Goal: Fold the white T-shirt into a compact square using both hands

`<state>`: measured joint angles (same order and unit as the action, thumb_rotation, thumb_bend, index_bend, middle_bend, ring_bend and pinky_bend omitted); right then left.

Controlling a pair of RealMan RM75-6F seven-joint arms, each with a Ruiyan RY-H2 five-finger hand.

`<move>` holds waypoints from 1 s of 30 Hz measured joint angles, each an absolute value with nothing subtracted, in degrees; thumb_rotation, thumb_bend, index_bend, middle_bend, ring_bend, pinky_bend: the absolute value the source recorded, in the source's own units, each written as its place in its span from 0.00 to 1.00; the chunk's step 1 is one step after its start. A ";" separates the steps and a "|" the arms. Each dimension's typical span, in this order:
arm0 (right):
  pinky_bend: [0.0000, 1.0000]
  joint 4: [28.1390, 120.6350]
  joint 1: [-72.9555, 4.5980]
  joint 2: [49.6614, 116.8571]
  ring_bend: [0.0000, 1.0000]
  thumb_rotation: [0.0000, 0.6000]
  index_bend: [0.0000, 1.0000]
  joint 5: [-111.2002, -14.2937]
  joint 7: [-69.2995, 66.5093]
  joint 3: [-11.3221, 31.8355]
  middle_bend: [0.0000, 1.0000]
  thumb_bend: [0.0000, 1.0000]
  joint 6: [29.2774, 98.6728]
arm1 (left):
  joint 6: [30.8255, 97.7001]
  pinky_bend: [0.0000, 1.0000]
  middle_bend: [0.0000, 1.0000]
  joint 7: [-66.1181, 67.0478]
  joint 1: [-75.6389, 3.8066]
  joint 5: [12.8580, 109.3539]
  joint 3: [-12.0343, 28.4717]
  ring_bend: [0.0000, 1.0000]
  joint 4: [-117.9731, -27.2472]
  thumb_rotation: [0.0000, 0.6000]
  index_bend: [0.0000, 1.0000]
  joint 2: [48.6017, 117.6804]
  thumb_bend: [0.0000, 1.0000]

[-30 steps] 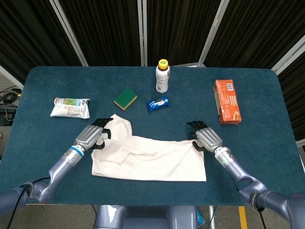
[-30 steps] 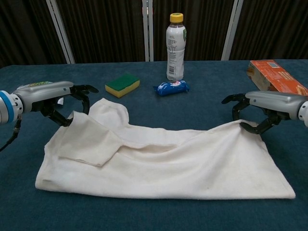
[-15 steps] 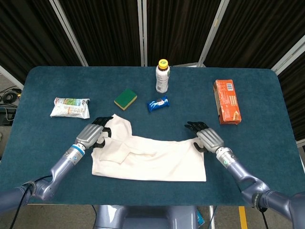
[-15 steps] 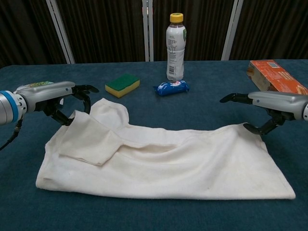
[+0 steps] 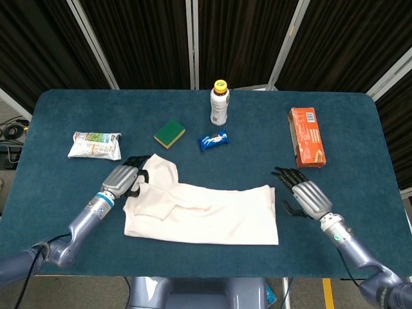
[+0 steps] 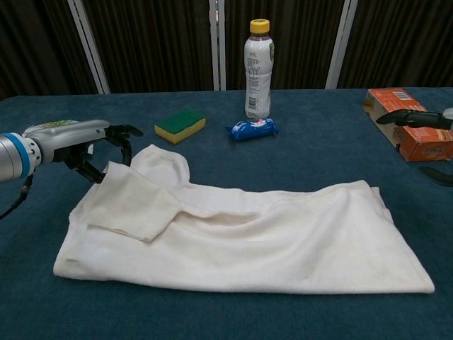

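Your left hand (image 5: 123, 180) has its dark fingers (image 6: 119, 140) curled at the upper-left edge of the white T-shirt (image 5: 206, 214), at about ten o'clock on the garment. They appear to pinch the cloth just beside the folded-in sleeve, though the contact itself is hard to make out. That hold probably anchors the corner for the next fold.

Your right hand (image 5: 304, 195) hangs well apart from the shirt, at about three o'clock of it, fingers (image 5: 285, 175) spread and holding nothing. In the chest view only its fingertips show at the right edge. With that side free, the right hem lies flat and unheld.

The shirt rests low and central on the blue worktop (image 5: 360, 129), doubled into a wide band. One sleeve is turned inward on the left. It is not yet a compact square; judged from this shape, at least one crosswise fold is left.

Beyond the shirt:
- A green-and-yellow sponge (image 5: 169, 133) at eleven o'clock.
- A blue snack wrapper (image 5: 213, 140) and a white bottle (image 5: 220, 103) with a yellow cap at twelve.
- An orange box (image 5: 306, 137) at two.
- A white-and-green packet (image 5: 95, 145) at ten.

All sit clear of the folding area. Their print is too small to read.
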<state>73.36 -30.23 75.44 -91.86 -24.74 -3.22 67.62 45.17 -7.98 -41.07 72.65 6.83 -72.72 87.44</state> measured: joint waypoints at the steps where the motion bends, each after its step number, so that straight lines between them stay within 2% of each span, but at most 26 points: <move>1: 0.00 73.82 -29.58 74.90 0.00 1.00 0.00 -91.94 -24.68 -3.36 0.00 0.43 68.52 | 45.12 0.00 0.00 -8.04 -41.15 72.57 6.92 0.00 -72.52 1.00 0.72 87.64 0.58; 6: 0.00 75.76 -25.84 73.03 0.00 1.00 0.00 -91.95 -22.72 -3.87 0.00 0.38 73.29 | 44.79 0.00 0.00 -7.96 -41.47 72.04 7.25 0.00 -71.44 1.00 0.72 88.57 0.58; 14: 0.00 80.81 -20.18 70.79 0.00 1.00 0.00 -90.22 -18.17 -3.99 0.00 0.37 78.37 | 43.77 0.00 0.00 -6.46 -41.79 69.63 7.69 0.00 -68.50 1.00 0.72 90.33 0.58; 20: 0.00 82.09 -18.79 69.88 0.00 1.00 0.00 -90.19 -16.78 -3.68 0.00 0.37 78.63 | 45.05 0.00 0.00 -7.95 -40.87 69.16 8.16 0.00 -66.51 1.00 0.72 91.09 0.59; 27: 0.00 82.26 -18.55 69.80 0.00 1.00 0.01 -90.55 -17.00 -2.95 0.00 0.37 77.81 | 47.65 0.00 0.00 -15.73 -39.22 72.67 7.75 0.00 -61.93 1.00 0.71 92.63 0.61; 29: 0.00 82.35 -18.48 69.84 0.00 1.00 0.02 -90.71 -16.93 -2.81 0.00 0.37 77.67 | 47.97 0.00 0.00 -17.44 -39.00 73.68 7.57 0.00 -60.14 1.00 0.66 93.57 0.59; 30: 0.00 82.37 -18.47 69.84 0.00 1.00 0.02 -90.75 -16.91 -2.78 0.00 0.37 77.64 | 48.00 0.00 0.00 -17.71 -38.98 73.89 7.53 0.00 -59.80 1.00 0.57 93.81 0.58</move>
<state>82.37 -18.47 69.84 -90.75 -16.91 -2.78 77.64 48.00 -17.71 -38.98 73.89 7.53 -59.80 93.81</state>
